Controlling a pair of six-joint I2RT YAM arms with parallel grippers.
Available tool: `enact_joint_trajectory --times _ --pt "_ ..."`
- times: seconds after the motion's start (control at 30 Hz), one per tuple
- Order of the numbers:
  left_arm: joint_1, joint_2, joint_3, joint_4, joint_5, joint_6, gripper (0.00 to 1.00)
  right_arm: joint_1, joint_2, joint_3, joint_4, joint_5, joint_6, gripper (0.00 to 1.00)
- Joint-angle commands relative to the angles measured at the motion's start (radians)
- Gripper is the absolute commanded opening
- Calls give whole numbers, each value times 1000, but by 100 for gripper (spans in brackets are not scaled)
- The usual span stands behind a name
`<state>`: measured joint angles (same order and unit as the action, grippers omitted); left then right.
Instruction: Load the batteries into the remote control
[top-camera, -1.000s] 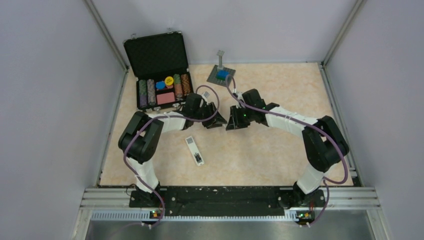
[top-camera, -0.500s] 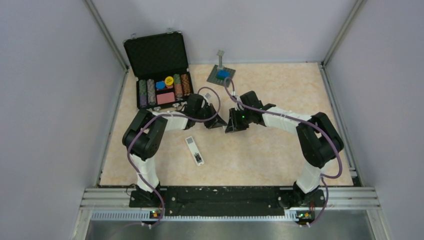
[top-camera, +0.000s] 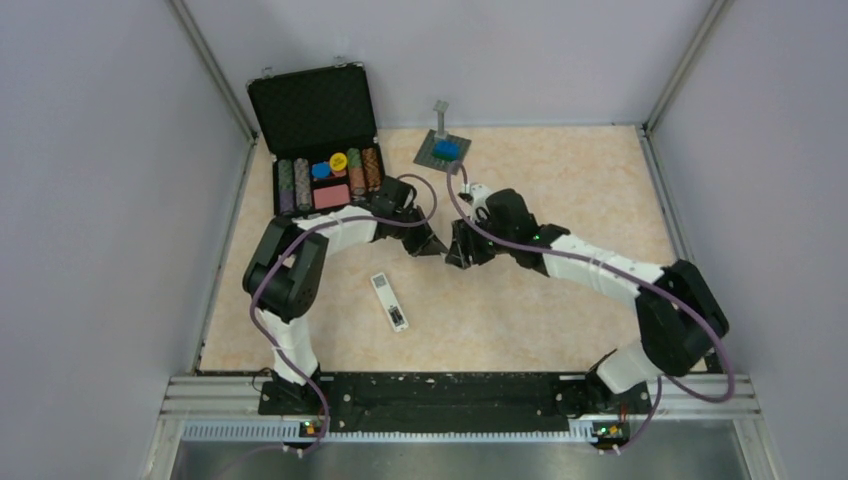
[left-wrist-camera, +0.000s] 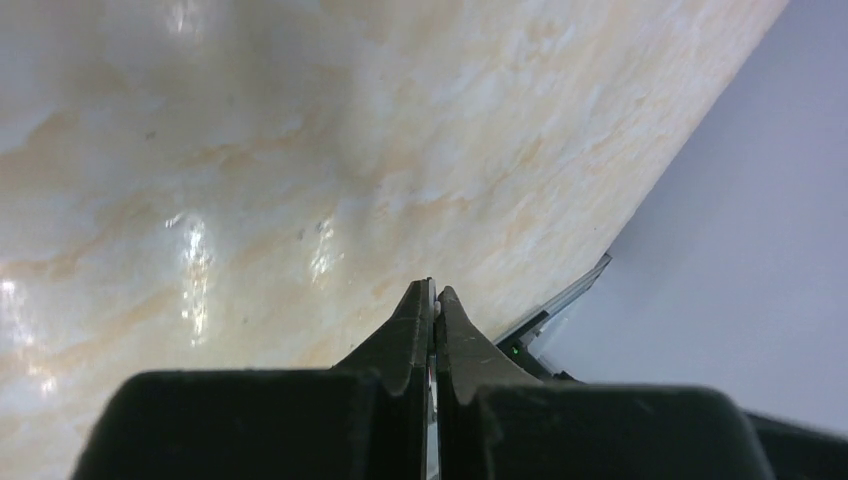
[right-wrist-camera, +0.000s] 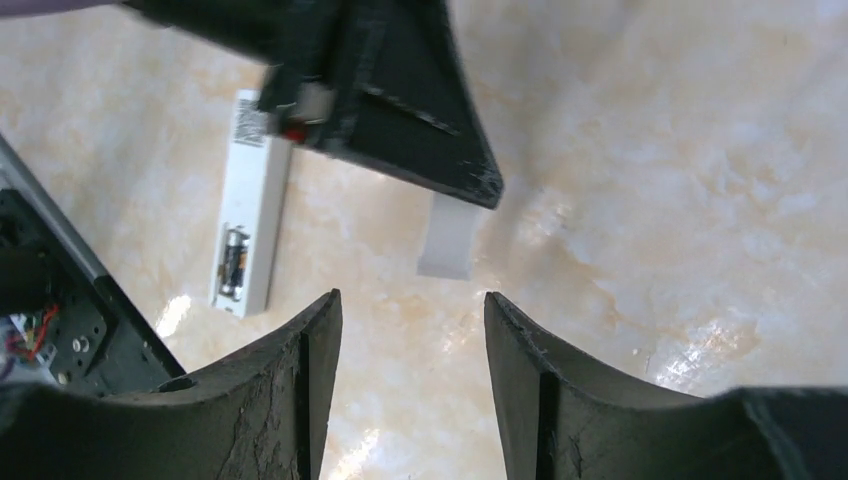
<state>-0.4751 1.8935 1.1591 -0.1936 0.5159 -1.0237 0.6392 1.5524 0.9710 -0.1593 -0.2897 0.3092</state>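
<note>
Remote control (right-wrist-camera: 252, 215) likely light, rigid, slick; pinch long edges mid-body. Left hand (left-wrist-camera: 434, 292) clamped on thin cover plate (right-wrist-camera: 448, 235); right hand (right-wrist-camera: 410, 298) apart, empty.

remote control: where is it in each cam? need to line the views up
Top external: remote control lies left of centre, nearer the arm bases than the left gripper.
Left wrist: not in it.
Right wrist: upper left, bay open, a battery in it.
Shared landmark: the left gripper, seen in all three views, shut on the cover plate.
</note>
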Motion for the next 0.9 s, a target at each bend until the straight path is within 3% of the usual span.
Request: enact_joint_trajectory --times 0.0,0.43,0.87 --pt "1 -60 64 -189 24 -39 0 69 -200 -84 205 75 -162 54" --pt "0 -166 138 -393 93 -72 0 178 -425 -390 584 53 -596 49" --pt "1 -208 90 -361 155 -64 0 237 -296 -427 777 111 -754 37"
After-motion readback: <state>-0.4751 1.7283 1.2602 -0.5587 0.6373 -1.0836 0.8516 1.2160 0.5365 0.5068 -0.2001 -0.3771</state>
